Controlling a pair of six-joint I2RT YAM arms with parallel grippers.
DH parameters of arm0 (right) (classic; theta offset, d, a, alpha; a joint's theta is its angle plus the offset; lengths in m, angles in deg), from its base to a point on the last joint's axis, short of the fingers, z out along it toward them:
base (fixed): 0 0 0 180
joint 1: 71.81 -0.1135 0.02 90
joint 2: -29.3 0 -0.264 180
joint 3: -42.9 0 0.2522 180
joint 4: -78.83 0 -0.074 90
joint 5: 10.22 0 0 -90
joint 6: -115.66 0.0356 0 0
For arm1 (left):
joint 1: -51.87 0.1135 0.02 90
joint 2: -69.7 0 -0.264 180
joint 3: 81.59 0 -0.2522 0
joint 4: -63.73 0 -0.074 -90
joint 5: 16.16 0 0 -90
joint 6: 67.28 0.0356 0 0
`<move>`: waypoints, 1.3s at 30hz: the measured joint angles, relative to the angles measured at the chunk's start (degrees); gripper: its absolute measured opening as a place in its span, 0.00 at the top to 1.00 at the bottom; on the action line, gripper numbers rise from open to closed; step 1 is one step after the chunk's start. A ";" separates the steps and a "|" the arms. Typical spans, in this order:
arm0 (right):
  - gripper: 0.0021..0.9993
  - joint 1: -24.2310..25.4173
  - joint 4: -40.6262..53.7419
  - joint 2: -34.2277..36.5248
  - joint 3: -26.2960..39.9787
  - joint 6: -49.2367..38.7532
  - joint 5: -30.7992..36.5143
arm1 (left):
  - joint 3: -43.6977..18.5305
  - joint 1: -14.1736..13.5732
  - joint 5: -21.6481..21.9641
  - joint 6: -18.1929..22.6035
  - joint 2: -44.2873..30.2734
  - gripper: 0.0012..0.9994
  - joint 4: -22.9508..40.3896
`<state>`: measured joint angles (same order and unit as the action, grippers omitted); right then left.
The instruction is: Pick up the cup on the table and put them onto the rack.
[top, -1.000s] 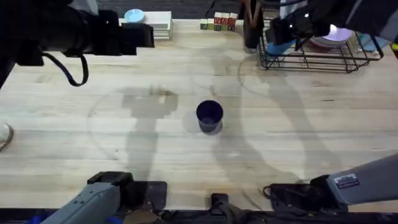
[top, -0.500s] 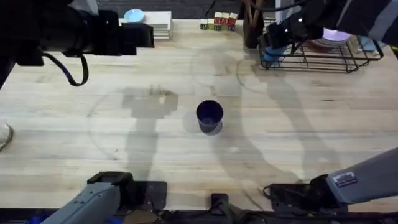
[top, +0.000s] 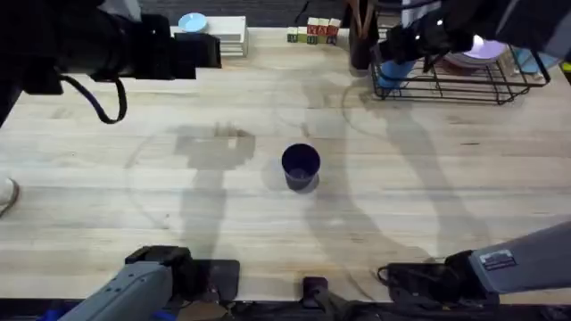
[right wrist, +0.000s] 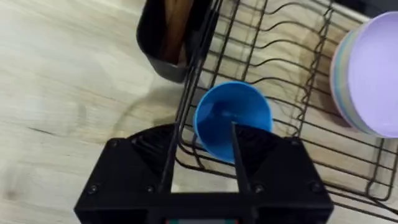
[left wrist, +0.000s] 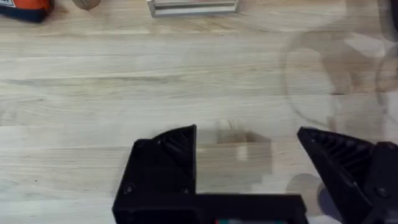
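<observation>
A dark blue cup [top: 301,167] stands upright in the middle of the table [top: 134,196], far from both grippers. At the back right, my right gripper [top: 399,52] is open over a light blue cup [top: 390,73] at the left end of the black wire rack [top: 446,87]. The right wrist view shows this blue cup [right wrist: 231,118] inside the rack's [right wrist: 292,37] corner, mouth up, with one finger over its rim. My left gripper [top: 207,52] hangs open at the back left over bare wood, and in its wrist view the left gripper [left wrist: 247,155] holds nothing.
A dark utensil holder [top: 360,37] stands right beside the rack's left end, close to the right gripper. Lavender and pale plates [top: 480,50] fill the rack's right part. Coloured blocks [top: 312,34] and a white stack with a blue bowl [top: 193,23] line the back edge.
The right gripper carried the light blue cup a little left and down into the rack's left end, then shifted slightly back. The left arm and the dark blue cup stayed still.
</observation>
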<state>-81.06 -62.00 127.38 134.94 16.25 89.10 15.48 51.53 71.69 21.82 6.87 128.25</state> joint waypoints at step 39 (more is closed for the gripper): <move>0.01 -31.39 30.47 -22.05 0.35 0.42 -0.20 | 0.00 0.00 0.00 0.02 0.00 0.01 0.00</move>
<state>-112.45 -31.54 105.33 135.29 16.66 88.90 15.48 51.53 71.69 21.84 6.87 128.25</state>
